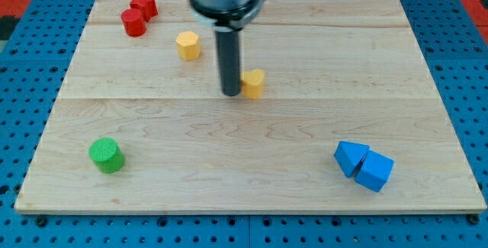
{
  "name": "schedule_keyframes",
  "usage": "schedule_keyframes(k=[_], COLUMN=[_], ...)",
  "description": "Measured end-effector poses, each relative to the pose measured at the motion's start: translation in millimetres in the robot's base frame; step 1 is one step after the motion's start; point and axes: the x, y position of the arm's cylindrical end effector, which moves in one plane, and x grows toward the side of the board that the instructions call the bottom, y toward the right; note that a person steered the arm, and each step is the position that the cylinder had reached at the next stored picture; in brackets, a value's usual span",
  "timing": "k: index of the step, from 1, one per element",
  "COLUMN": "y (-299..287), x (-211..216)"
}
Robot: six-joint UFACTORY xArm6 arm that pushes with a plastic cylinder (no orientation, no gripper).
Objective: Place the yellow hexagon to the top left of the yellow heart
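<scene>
The yellow hexagon (187, 46) sits on the wooden board (252, 172) in the upper left part. The yellow heart (254, 83) lies near the board's middle, to the lower right of the hexagon; its left side is partly hidden by the rod. My tip (231, 92) rests on the board right against the heart's left side, to the lower right of the hexagon and well apart from it.
Two red blocks (138, 15) sit touching near the board's top left corner. A green cylinder (106, 155) stands at the lower left. Two blue blocks (364, 165) sit touching at the lower right. Blue pegboard surrounds the board.
</scene>
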Motion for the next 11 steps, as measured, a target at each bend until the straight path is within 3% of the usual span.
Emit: schedule_keyframes(k=[2,3,4,5,6,7,8,10,11], y=[126,136,10,-116,-172,-100,25,-8,68], x=[-29,-24,-14,-46,-83,-88,-70,-99,-112])
